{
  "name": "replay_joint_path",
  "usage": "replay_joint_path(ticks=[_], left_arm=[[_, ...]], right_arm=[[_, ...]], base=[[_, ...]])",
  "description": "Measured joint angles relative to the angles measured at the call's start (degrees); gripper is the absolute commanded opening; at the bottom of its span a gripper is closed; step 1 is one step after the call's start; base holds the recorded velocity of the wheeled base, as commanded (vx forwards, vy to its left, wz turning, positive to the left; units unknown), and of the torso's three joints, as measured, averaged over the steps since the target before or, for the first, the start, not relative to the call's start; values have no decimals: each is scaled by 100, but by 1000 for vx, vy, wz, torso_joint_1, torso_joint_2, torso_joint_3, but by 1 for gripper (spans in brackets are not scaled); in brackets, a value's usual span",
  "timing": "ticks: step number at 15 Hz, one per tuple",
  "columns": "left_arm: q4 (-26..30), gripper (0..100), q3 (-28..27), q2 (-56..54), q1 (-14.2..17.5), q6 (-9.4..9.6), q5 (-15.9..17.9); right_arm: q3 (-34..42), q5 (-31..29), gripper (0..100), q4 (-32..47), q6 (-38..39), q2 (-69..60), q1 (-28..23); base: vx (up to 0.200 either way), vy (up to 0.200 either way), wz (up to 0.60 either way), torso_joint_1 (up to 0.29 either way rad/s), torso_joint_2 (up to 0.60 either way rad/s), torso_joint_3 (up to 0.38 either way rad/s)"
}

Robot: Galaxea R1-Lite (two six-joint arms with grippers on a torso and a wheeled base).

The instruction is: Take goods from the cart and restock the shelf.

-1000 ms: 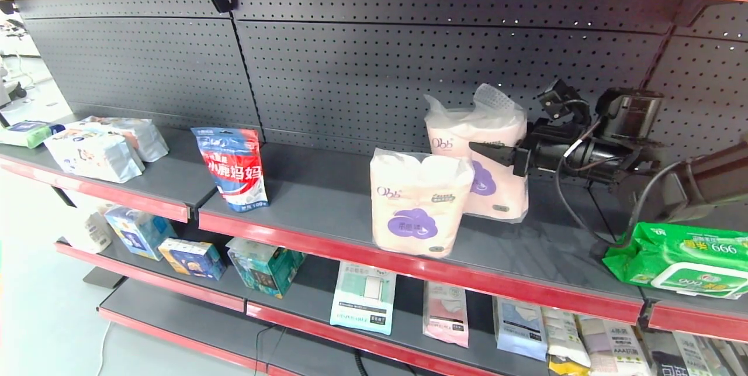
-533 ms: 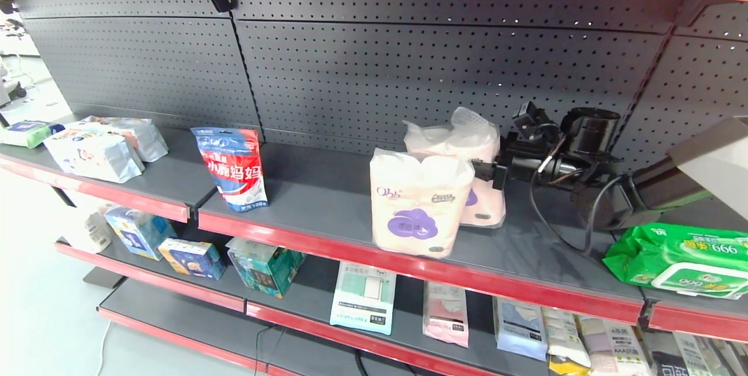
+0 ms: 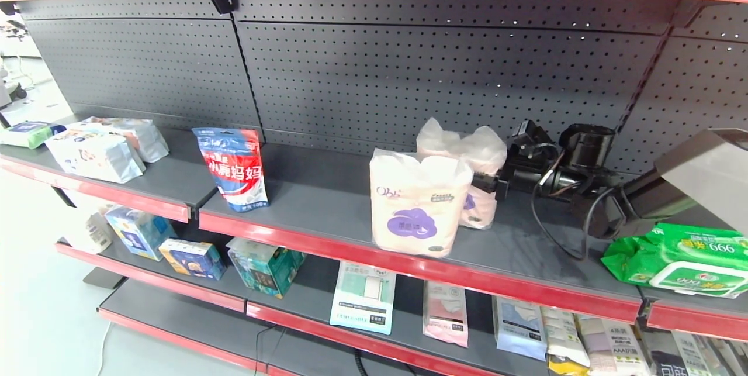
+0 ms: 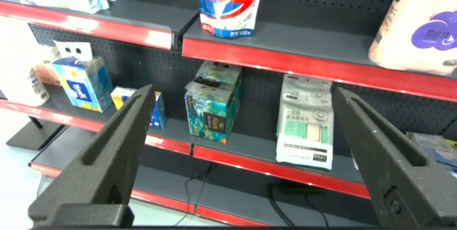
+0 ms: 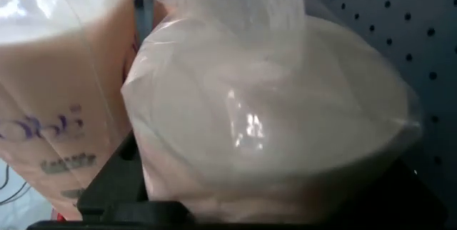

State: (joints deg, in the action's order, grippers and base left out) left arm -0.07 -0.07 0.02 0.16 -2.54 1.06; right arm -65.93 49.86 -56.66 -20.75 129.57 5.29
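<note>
**A:** What does the right gripper (image 3: pixel 488 182) look like?

**B:** It has black, angular fingers, and they are clamped on a soft pack of paper rolls (image 3: pixel 467 157) wrapped in thin, crinkly clear plastic. In the right wrist view the pack bulges between the two dark fingers (image 5: pixel 107 194).

**A:** And the arm?

**B:** It comes in from the right, almost level above the board, with the wrist pointing left. A black cable (image 3: pixel 555 238) loops down from it.

**A:** Where is the pack?

**B:** It stands upright on the dark grey metal shelf (image 3: pixel 327 195), and its base seems to rest on the board. It is just behind a second pack (image 3: pixel 418 200) of the same kind, which stands near the red front edge. The head view does not show whether the two touch. A perforated back panel (image 3: pixel 409 72) rises behind them.

**A:** The left gripper (image 4: pixel 243 94)?

**B:** Its broad, dark, wedge-shaped fingers are spread wide, with nothing between them. It faces the lower shelves, where a teal box (image 4: pixel 213 108) stands.

**A:** And farther out?

**B:** A glossy green packet of wipes (image 3: pixel 678 259) lies flat at the right. A shiny blue-and-red pouch (image 3: pixel 234 168) stands upright, well to the left.
</note>
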Motion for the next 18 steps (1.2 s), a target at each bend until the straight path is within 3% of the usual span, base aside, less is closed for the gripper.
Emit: replay_joint_path(ticks=[6, 10, 14, 18], left_arm=[[-2, 100, 0, 0, 2, 0, 0], [-2, 100, 0, 0, 0, 0, -2], [-2, 100, 0, 0, 0, 0, 0], [-2, 100, 0, 0, 0, 0, 0]], right_arm=[[90, 41, 0, 6, -2, 83, -367], [-256, -49, 0, 37, 11, 247, -299], [-405, -706, 0, 12, 37, 350, -177], [-452, -569, 0, 23, 55, 383, -98]], base=[[0, 0, 0, 0, 0, 0], [0, 0, 0, 0, 0, 0], [0, 0, 0, 0, 0, 0], [0, 0, 0, 0, 0, 0]])
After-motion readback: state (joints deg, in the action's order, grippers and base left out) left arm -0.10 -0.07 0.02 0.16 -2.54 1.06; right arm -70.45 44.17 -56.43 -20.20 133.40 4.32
